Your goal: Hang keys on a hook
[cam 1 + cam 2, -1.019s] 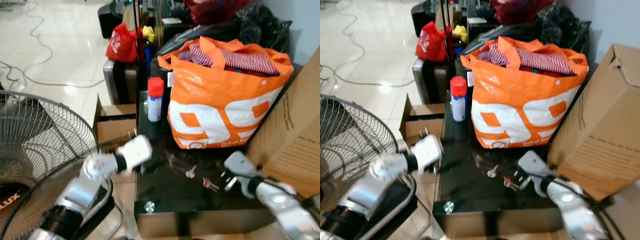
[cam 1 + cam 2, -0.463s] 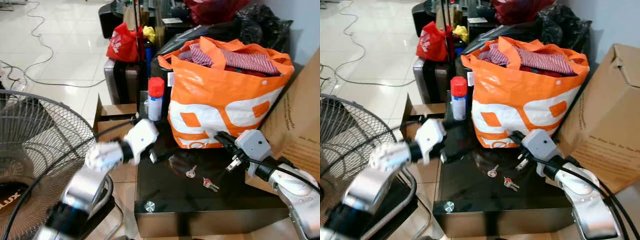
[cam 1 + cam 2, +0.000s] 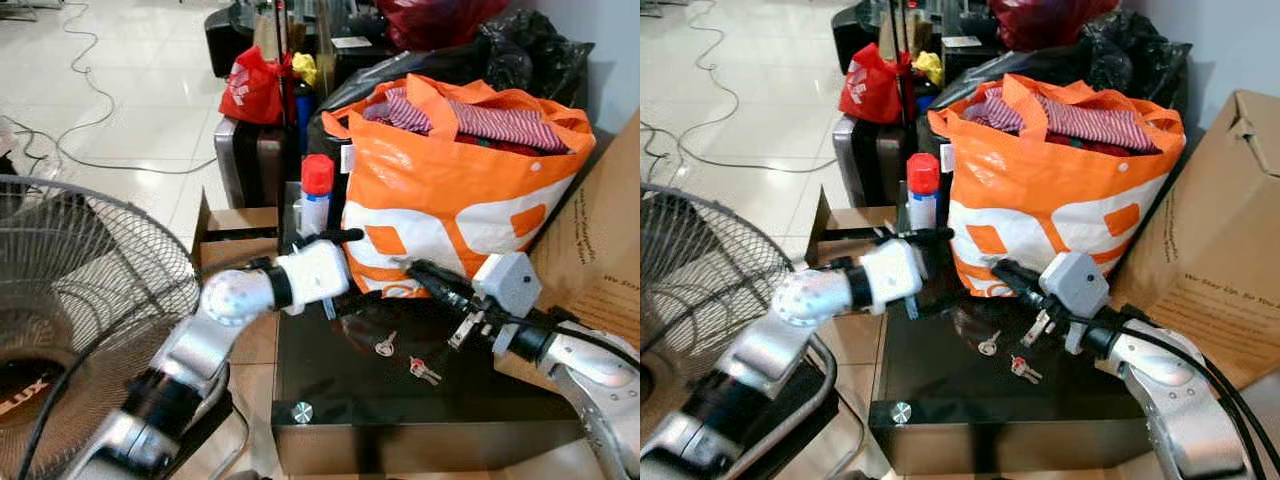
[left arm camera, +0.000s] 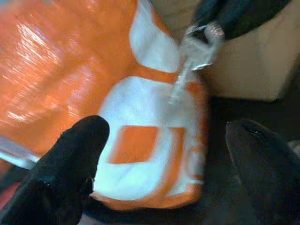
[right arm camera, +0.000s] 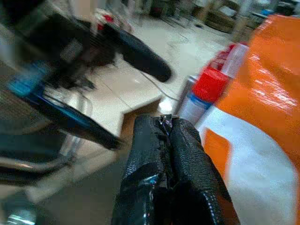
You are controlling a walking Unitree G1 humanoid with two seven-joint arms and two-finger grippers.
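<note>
Two loose keys [image 3: 386,344] lie apart on the black table [image 3: 340,400], with a fan [image 3: 90,290] off to the left. High above the table, the right gripper [image 3: 418,270] is pressed together and the left gripper [image 3: 345,268] is spread wide. Behind both stands an orange bag [image 3: 450,190] with a spray can [image 3: 316,196] beside it.

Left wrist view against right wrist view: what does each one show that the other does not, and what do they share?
Left wrist view: the left gripper, its two black fingers spread wide, and a brown cardboard box behind. Right wrist view: the right gripper, its black fingers pressed shut, a white spray can with a red cap, and pale tiled floor. Both: the glossy orange and white shopping bag.
</note>
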